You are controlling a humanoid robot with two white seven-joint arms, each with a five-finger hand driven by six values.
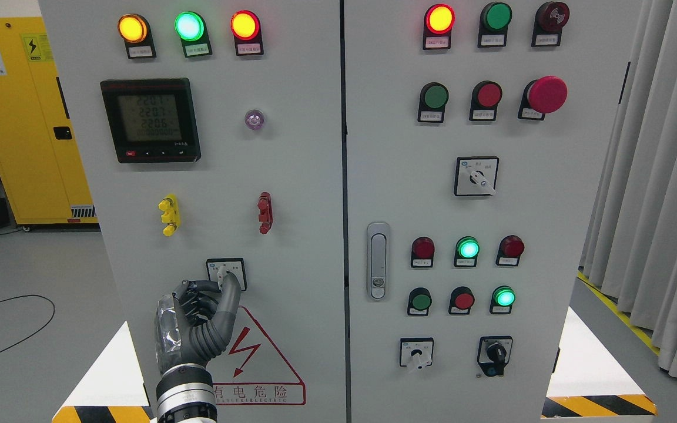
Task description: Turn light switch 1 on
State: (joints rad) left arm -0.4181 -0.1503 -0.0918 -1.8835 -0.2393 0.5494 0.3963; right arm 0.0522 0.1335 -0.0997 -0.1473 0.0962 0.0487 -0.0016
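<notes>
Grey left hand (200, 320) is grasping the knob of light switch 1 (226, 274); I judge the turning itself is not yet finished

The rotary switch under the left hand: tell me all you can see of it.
The rotary switch is a small square white faceplate with a dark border, low on the left cabinet door above the red warning triangle. Its pale knob is pinched by the left hand, thumb and finger at its sides. Its faceplate print is unreadable.
</notes>
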